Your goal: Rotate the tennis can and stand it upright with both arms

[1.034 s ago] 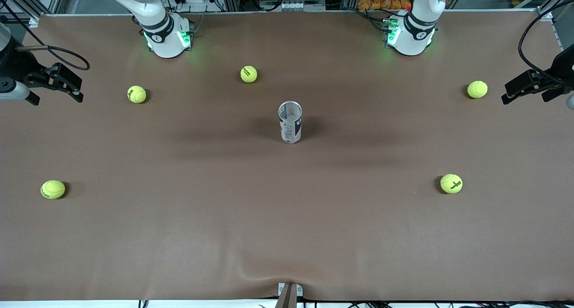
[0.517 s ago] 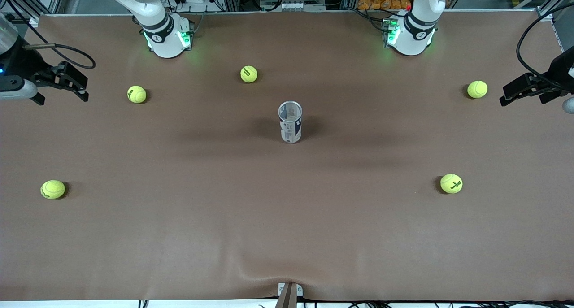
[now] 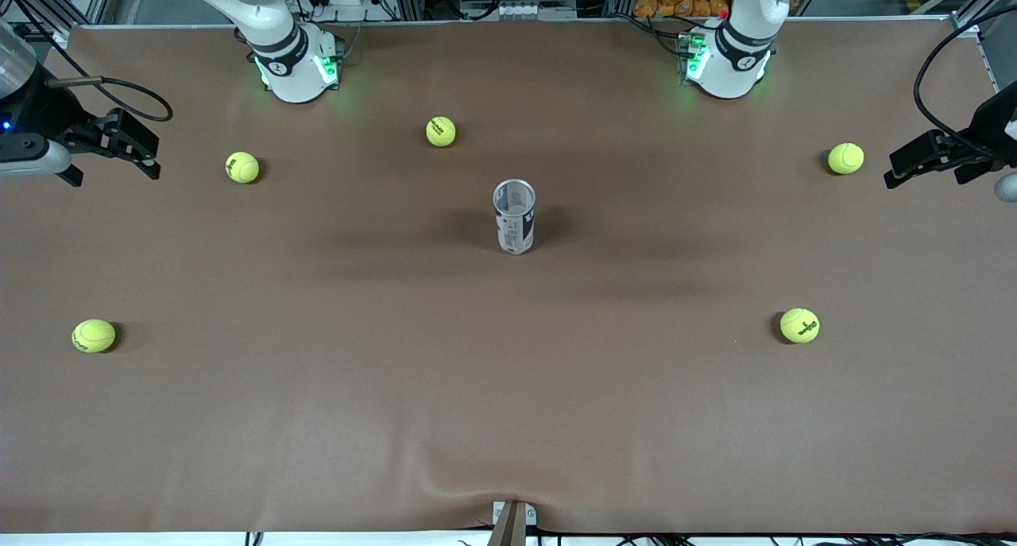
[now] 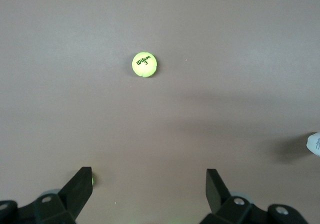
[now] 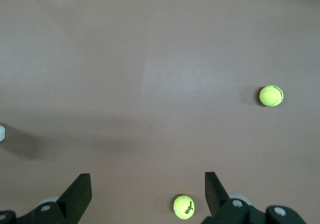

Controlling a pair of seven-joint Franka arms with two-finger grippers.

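Standing upright: cylindrical tennis can (image 3: 514, 216), open silver rim; both jaws spread, empty.

Tennis can (image 4: 314, 144): cut off at the left wrist view's edge, only a pale sliver showing; likewise (image 5: 1, 133) in the right wrist view. One tennis ball (image 4: 91, 180): mostly hidden by a finger (image 4: 79, 188) of the left gripper (image 4: 148, 191). Can's label print: too small to read in the front view.

Five tennis balls (image 3: 242, 167) scattered on brown table (image 3: 508, 387).
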